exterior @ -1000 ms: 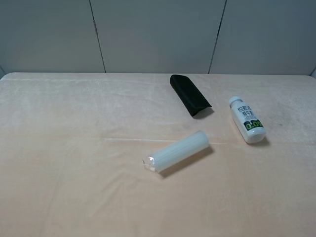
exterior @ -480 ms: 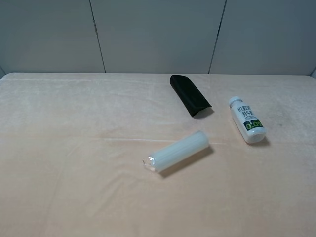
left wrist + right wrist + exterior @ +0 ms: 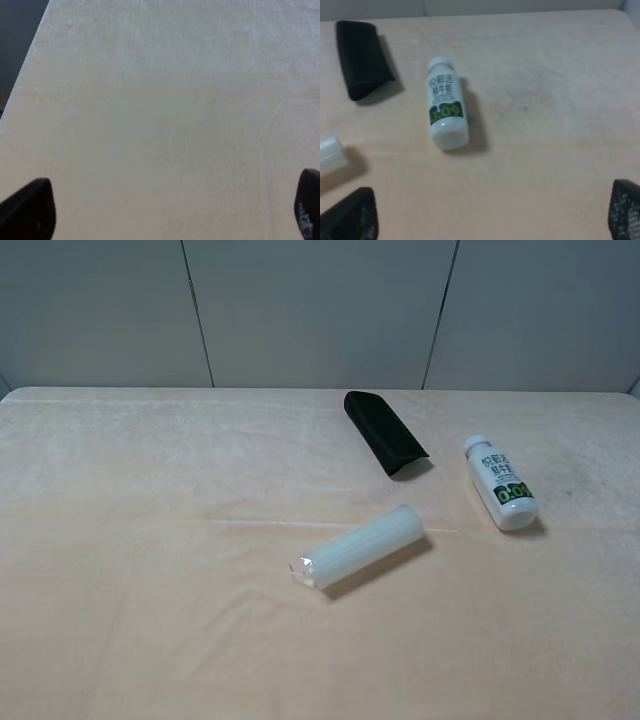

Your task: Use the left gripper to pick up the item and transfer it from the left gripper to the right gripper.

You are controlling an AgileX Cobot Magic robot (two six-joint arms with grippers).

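The item, a small white bottle (image 3: pixel 501 483) with a white cap, dark characters and a green-black mark near its base, lies on its side at the right of the table. The right wrist view shows the item (image 3: pixel 446 116) lying ahead of the right gripper (image 3: pixel 492 212), whose two black fingertips (image 3: pixel 352 215) stand far apart with nothing between them. The left gripper (image 3: pixel 170 210) is open too, over bare tabletop, holding nothing. Neither gripper shows in the exterior high view.
A translucent pale cylinder (image 3: pixel 362 545) lies near the table's middle. A black flat case (image 3: pixel 384 432) lies behind it, left of the bottle. The peach cloth-covered table (image 3: pixel 150 540) ends at a grey panelled wall (image 3: pixel 320 310).
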